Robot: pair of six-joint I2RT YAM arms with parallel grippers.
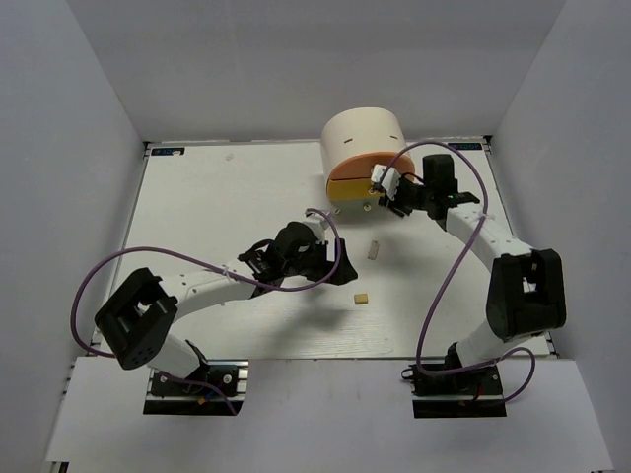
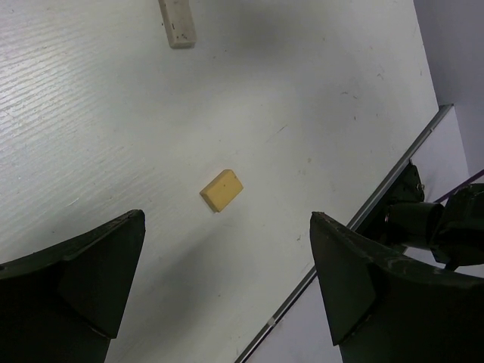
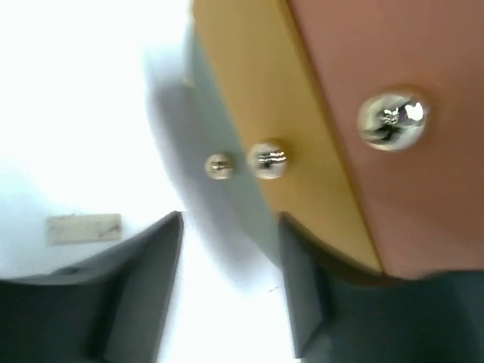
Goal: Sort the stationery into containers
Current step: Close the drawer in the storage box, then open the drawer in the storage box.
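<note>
On table (image 1: 217,197) | tan eraser (image 1: 361,298): 1 | whitish eraser (image 1: 374,249): 1 | organiser (image 1: 363,138): 1

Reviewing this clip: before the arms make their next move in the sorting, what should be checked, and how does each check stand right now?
1. Left pincer open and empty: ok.
2. Tan eraser lies loose on the table, in line with the left pincer's gap: ok.
3. Whitish eraser sits apart from the tan one, out of that grasp: ok.
4. Right pincer open beside the drawer knobs of the organiser, gripping none: ok.
5. A drawer pulled out far enough to take an eraser: not yet.
</note>
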